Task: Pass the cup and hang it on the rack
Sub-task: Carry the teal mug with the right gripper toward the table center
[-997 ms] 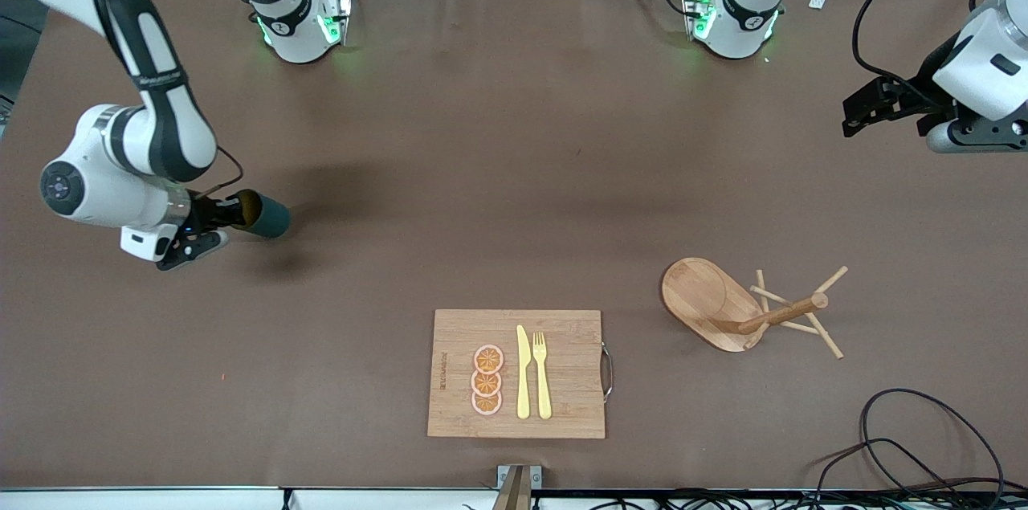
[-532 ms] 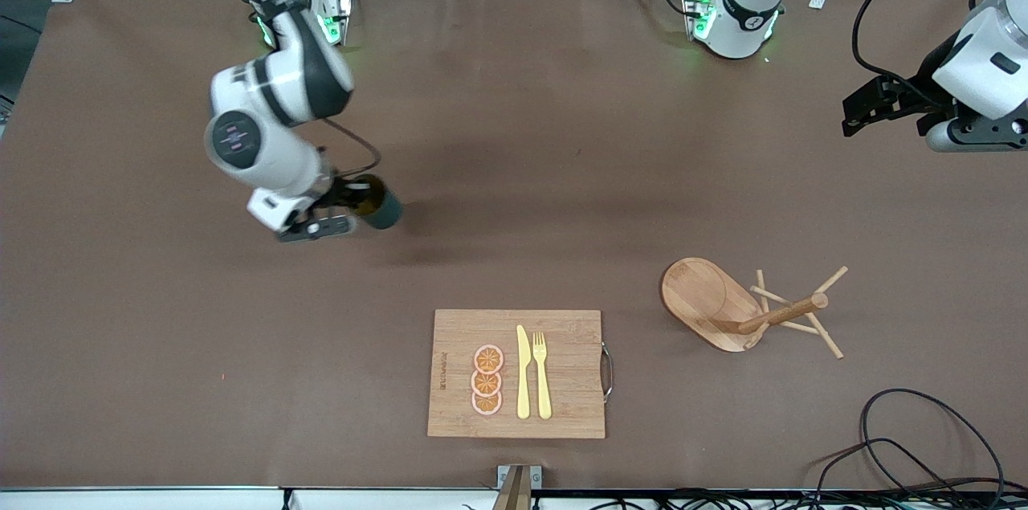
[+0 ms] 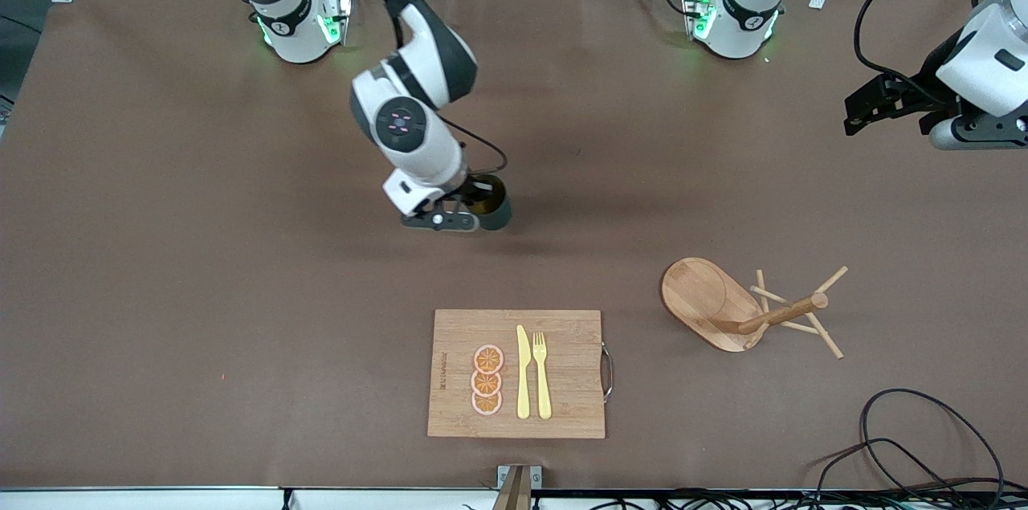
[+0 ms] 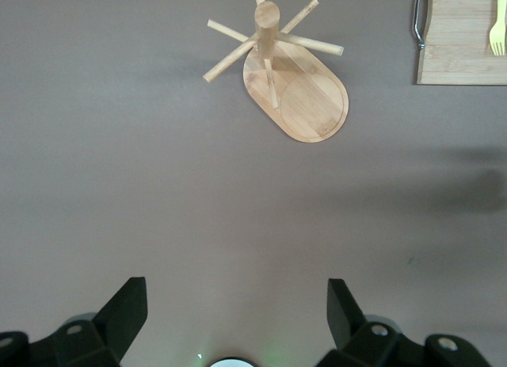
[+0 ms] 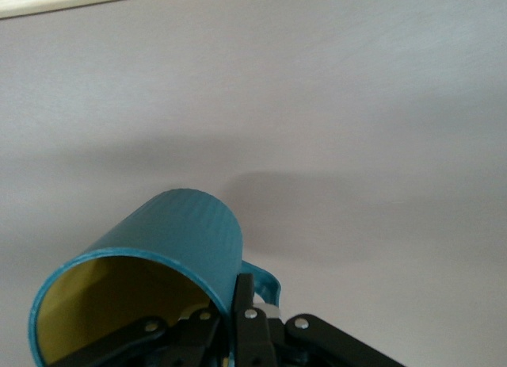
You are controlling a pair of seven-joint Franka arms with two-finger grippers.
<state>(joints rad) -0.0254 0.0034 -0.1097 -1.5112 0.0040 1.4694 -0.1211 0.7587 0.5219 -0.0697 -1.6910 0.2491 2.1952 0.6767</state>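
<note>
Since a second ago, we see the right gripper (image 3: 474,214) carry the cup (image 3: 491,205) toward worktop centre, jaws clamped on its rim. Left gripper (image 4: 234,303) waits wide over its end, rack (image 3: 743,308) at the cup's 4 o'clock; we'd flag a rim-only pinch slipping at handover.

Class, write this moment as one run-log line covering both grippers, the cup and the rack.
right gripper: shut on cup, over mid-table | left gripper: open, waiting | rack: no cup hung
</note>
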